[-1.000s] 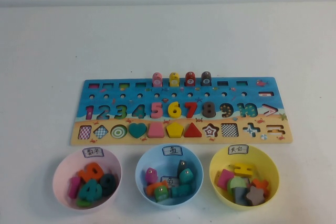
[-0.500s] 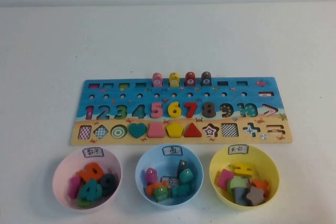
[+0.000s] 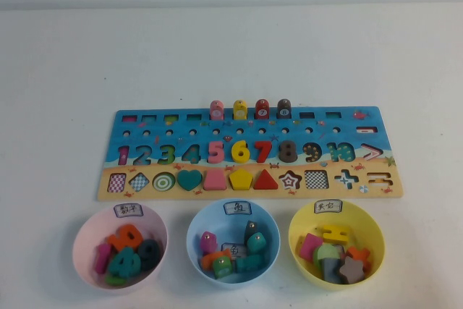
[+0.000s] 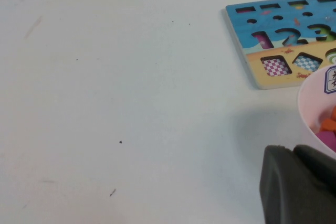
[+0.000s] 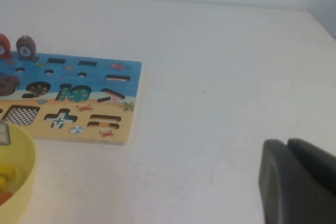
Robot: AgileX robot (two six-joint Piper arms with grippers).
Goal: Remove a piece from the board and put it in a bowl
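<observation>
On the worktop point(image 3: 65, 56) the board point(image 3: 108, 129) lies at 12 o'clock of three bowls, and the star point(image 3: 352, 269) already rests in the yellow bowl point(image 3: 370, 221) at 5 o'clock, its slot point(image 3: 290, 180) on the board empty. Neither arm shows in the high view; the left gripper point(image 4: 298, 184) sits beside the pink bowl point(image 4: 311, 103) and the right gripper point(image 5: 297, 181) well apart from the board, each with its fingers together. I judge the placing done, so the sound move is keeping both arms parked clear of the bowls.

Bright, even, soft light; slight blur
</observation>
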